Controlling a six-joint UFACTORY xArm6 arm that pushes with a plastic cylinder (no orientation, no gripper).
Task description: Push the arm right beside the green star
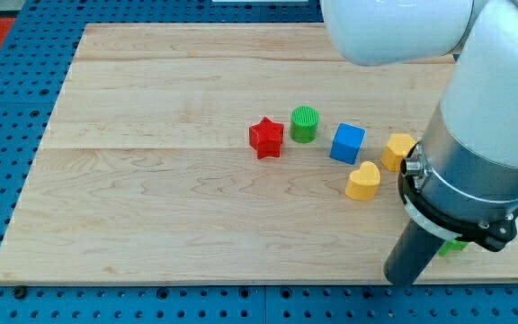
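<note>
Only a small piece of a green block point(455, 245) shows behind the arm at the board's lower right, and its shape cannot be made out. The dark rod comes down from the arm's grey body, and my tip point(404, 281) rests near the board's bottom edge. It is just left of and below that green piece. No other green star is in view.
A red star point(266, 138), a green cylinder point(304, 124) and a blue cube point(347, 143) sit in a row mid-board. A yellow block point(398, 150) and a yellow heart point(362, 181) lie to their right. The wooden board point(151, 207) lies on blue pegboard.
</note>
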